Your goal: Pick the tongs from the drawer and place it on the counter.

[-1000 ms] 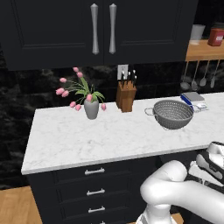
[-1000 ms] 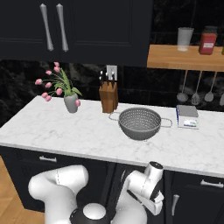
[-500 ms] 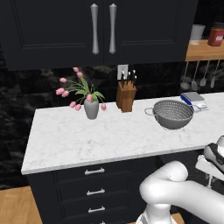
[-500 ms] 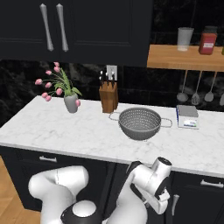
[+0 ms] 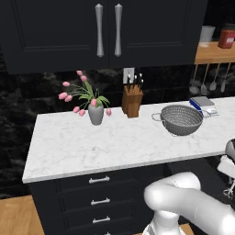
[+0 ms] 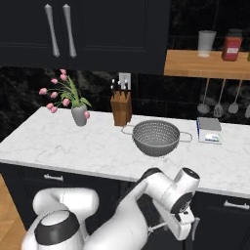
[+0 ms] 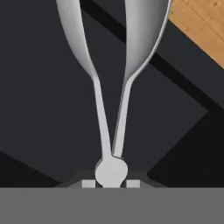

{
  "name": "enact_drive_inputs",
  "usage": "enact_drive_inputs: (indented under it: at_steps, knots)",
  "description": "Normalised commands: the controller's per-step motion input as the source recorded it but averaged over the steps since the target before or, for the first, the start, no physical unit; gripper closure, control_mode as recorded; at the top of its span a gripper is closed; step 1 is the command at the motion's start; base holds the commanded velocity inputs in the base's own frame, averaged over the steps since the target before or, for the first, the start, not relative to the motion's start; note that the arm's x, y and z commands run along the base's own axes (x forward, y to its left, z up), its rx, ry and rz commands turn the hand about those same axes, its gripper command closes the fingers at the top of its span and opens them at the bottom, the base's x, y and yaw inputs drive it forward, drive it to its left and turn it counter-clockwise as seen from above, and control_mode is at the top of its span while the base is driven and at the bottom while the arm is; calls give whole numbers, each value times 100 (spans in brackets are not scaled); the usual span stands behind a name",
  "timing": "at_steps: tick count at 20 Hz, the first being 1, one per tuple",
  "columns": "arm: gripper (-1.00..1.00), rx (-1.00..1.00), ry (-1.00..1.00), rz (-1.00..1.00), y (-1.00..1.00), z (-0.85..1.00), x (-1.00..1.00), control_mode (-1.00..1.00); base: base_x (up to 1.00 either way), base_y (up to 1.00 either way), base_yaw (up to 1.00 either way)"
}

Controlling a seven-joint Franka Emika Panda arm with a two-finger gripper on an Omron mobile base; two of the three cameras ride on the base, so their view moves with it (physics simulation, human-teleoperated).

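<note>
One vase (image 5: pixel 96 114) of pink tulips (image 5: pixel 78 94) on counter (image 5: pixel 92 147).

White marble counter (image 5: pixel 92 147) over dark drawers. Vase of pink tulips (image 5: pixel 95 110) near the back edge, left of centre; wooden knife block (image 5: pixel 132 100) beside it at the back; grey colander (image 5: pixel 182 120) toward the right end; small kitchen scale behind it.

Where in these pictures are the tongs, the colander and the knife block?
tongs (image 7: pixel 101 109): hand view, on the left thin arm, above the round pivot.
colander (image 6: pixel 157 138): right base view, inside its mesh bowl.
knife block (image 5: pixel 131 103): left base view, on the wooden front face.
</note>
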Motion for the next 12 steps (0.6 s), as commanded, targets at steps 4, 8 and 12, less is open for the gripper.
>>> enact_drive_inputs:
  at_steps: [4,8,12]
  knots:
    - [100,-11,-19,-3,7,100,-48,-100,0,0,0]
    - [100,-20,-21,0,21,100,-21,-100,0,0,0]
    - [100,-36,-31,5,51,83,0,-100,0,0,0]
